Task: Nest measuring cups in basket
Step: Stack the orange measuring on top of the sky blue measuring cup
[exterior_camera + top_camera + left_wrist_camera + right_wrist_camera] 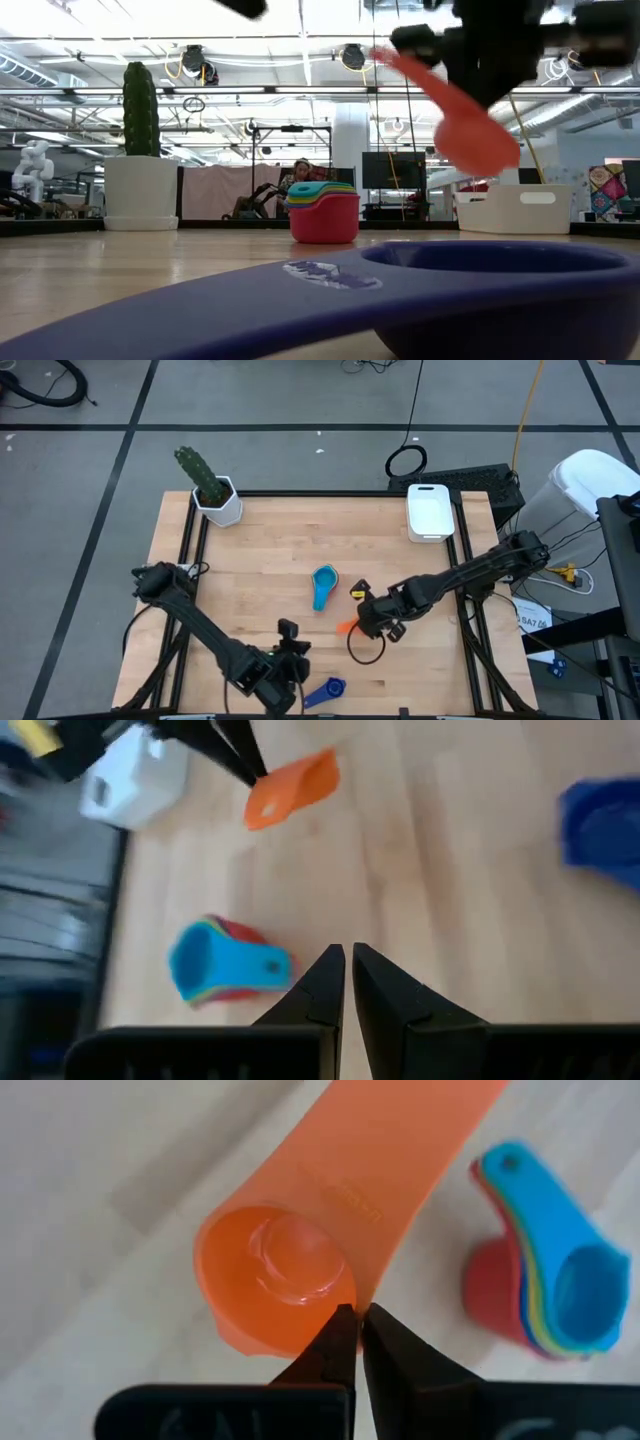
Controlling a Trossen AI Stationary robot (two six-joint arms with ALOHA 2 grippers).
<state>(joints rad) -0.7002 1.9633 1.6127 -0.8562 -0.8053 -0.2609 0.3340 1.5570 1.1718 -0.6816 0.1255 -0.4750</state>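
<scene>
Orange cup (290, 1270) pinched in right gripper (355, 1330) jaws, above table.

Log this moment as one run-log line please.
right gripper: shut on orange cup, lifted | left gripper: shut, empty, near blue cup | nested stack: mid-table | basket: empty

Counts, ref. right gripper (352, 627): 1 orange cup (346, 627) in its closed jaws; 1 nested cup stack (324, 586) nearby; 1 dark blue cup (326, 691) near left gripper (290, 682); 1 white basket (430, 511), 1 cactus pot (217, 497), both farther off.
</scene>
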